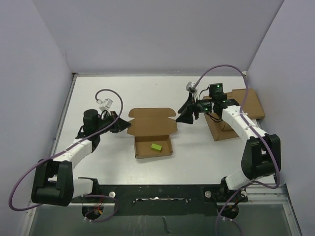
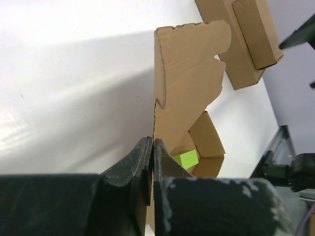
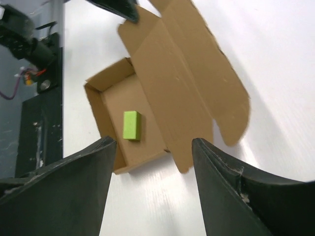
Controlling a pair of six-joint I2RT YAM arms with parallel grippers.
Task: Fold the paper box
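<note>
The paper box (image 1: 152,135) lies mid-table as a brown open tray with its lid and side flaps spread at the back. A green block (image 1: 156,146) lies inside the tray. My left gripper (image 1: 123,125) is at the box's left rear corner. In the left wrist view its jaws (image 2: 153,147) are shut on the thin edge of the raised lid flap (image 2: 187,83), with the block (image 2: 188,159) behind. My right gripper (image 1: 186,117) hangs open just right of the lid. In the right wrist view it (image 3: 153,141) is empty, above bare table short of the box (image 3: 167,73) and block (image 3: 131,125).
A flat brown cardboard slab (image 1: 251,103) lies at the right rear under my right arm, with a squat brown box (image 2: 256,29) on it. A black rail (image 1: 157,194) runs along the near edge. Grey walls close in the left, back and right.
</note>
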